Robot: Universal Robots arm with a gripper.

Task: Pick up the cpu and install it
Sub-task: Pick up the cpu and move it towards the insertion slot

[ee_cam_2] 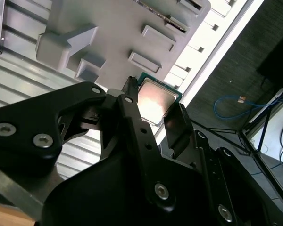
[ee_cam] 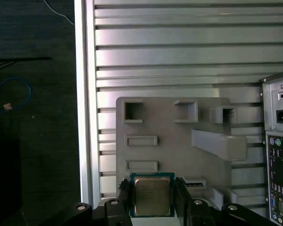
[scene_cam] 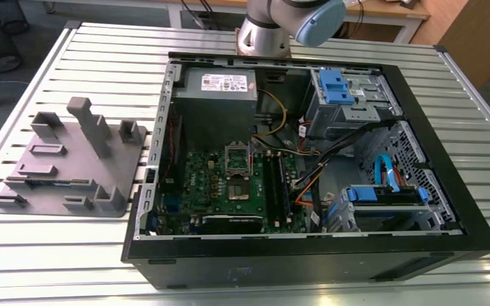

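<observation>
Silver-topped cpu (ee_cam: 152, 195) is clamped edgewise in the gripper (ee_cam: 152, 201), likely sparing its contacts, well above the tray (ee_cam: 179, 141).

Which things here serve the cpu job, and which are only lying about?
Job: cpu, end effector gripping it, socket frame, green board.
Lying about: grey tray, power supply, blue drive bay.

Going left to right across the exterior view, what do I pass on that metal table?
Grey plastic tray with upright posts → green circuit board inside the open computer case → orange cable → blue drive carrier.
</observation>
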